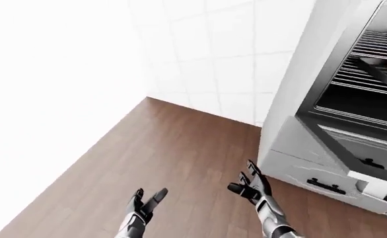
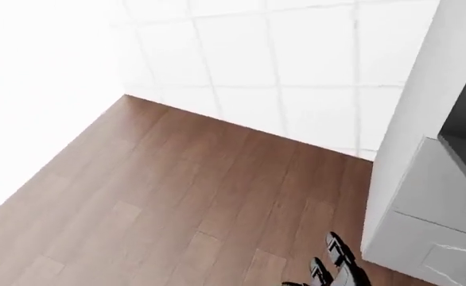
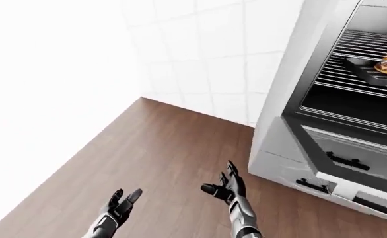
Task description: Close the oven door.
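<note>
The oven [image 3: 352,84] stands open at the right of the eye views, set in a white cabinet [image 3: 279,99]. Its dark cavity shows wire racks [image 3: 365,47] and a dark tray with food [image 3: 385,67]. The oven door [image 3: 352,148] is folded down below the cavity, and its light handle [image 3: 347,161] shows. My left hand [image 1: 147,201] and right hand [image 1: 249,183] are both open and empty, low over the floor. They are to the left of the oven and apart from it. The right hand [image 2: 332,262] also shows in the head view.
A drawer front with a dark handle [image 3: 310,185] sits under the door. A white tiled wall [image 1: 206,54] runs along the top, and a blank white wall [image 1: 48,89] on the left. Wood floor [image 1: 154,148] lies between them.
</note>
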